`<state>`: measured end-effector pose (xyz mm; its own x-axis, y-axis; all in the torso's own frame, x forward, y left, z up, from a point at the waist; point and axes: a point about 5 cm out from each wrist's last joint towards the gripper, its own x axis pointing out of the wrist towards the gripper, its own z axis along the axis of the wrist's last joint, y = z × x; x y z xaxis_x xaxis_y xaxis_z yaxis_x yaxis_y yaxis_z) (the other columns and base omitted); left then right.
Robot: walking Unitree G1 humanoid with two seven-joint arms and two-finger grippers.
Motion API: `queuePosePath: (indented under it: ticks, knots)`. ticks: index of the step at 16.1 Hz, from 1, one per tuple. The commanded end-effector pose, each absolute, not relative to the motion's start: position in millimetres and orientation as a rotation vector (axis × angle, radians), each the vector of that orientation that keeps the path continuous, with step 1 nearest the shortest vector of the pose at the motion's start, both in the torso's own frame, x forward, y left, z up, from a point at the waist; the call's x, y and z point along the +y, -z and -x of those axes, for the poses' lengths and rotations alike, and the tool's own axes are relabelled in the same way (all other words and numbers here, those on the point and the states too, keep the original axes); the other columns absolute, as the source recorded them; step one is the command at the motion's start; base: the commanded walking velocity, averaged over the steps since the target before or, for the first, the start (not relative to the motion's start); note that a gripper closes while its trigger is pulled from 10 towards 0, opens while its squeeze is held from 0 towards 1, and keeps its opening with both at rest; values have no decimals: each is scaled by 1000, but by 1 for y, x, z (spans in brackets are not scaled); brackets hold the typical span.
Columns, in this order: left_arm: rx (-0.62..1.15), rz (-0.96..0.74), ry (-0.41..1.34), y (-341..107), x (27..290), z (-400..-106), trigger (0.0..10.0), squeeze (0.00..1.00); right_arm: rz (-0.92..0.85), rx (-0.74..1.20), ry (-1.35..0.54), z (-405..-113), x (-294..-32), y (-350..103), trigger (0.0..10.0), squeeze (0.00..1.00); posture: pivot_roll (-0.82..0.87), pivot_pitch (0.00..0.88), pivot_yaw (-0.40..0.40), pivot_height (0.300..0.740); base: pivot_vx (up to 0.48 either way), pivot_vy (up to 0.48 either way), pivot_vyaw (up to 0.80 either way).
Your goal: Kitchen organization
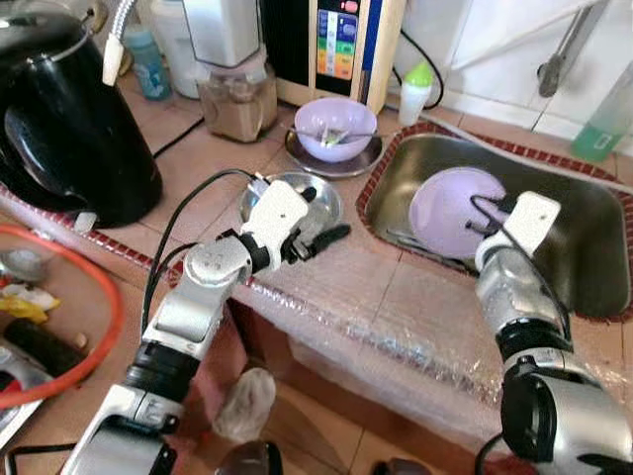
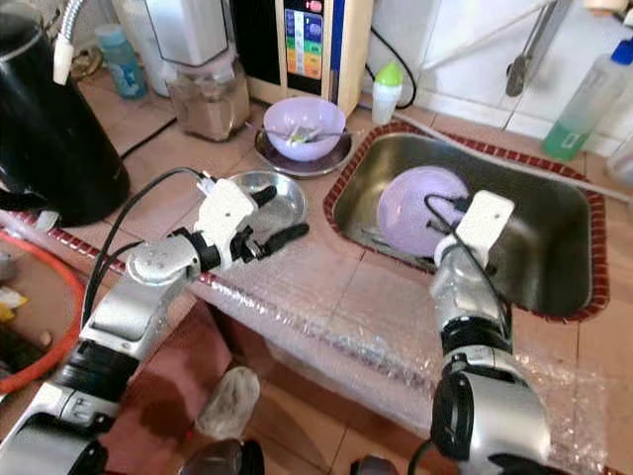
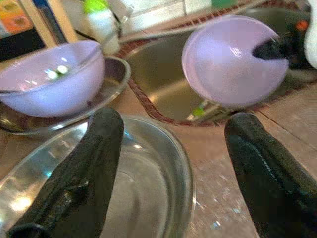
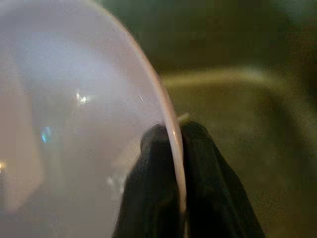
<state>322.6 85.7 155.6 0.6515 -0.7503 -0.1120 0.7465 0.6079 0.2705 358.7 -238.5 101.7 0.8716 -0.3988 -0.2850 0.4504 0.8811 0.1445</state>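
Two end effectors engaged: right end effector (image 1: 487,220) pinching lilac plate (image 1: 450,210) rim, tilted over sink (image 1: 593,259); left end effector (image 1: 321,213) spread above steel dish (image 1: 331,198), nearer counter (image 1: 415,287).

A pale lilac plate (image 1: 450,211) stood tilted on edge inside the steel sink (image 1: 593,267), its rim pinched between the right gripper's (image 4: 173,148) black fingers. On the tiled counter beside the sink lay a shallow steel dish (image 1: 326,203), and behind it a lilac bowl (image 1: 336,129) sat on another steel dish (image 1: 331,163), cutlery inside.
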Motion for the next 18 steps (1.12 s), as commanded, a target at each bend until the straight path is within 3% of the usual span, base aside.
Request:
queuePosePath:
  ticks: [1,2,8,12,13,15,16,18]
  knots:
    - [-17,-318,901,-161,82,-322,10000,1000,-234,267,446,-359,-236,-97,10000,561,25,92,54,740,0,0,0]
    - [-10,-321,910,-161,81,-322,10000,1000,-244,269,445,-359,-234,-96,10000,1000,27,92,57,740,0,0,0]
    - [10,-343,900,-163,82,-327,10000,1000,-283,269,413,-359,-220,-88,10000,1000,25,69,58,740,0,0,0]
    - [5,-338,861,-163,85,-330,10000,1000,-409,120,357,-366,-222,-106,10000,1000,17,57,47,740,0,0,0]
    - [9,-334,859,-162,85,-330,10000,1000,-313,127,301,-370,-215,-110,10000,1000,14,57,43,740,0,0,0]
    - [9,-337,860,-162,84,-329,10000,1000,-284,220,273,-371,-208,-103,10000,1000,19,54,38,740,0,0,0]
    - [7,-334,855,-163,83,-330,10000,1000,-310,194,261,-372,-207,-106,10000,1000,19,54,38,740,0,0,0]
    - [5,-336,841,-163,86,-331,10000,1000,-198,167,212,-374,-206,-112,10000,1000,23,52,32,740,0,0,0]
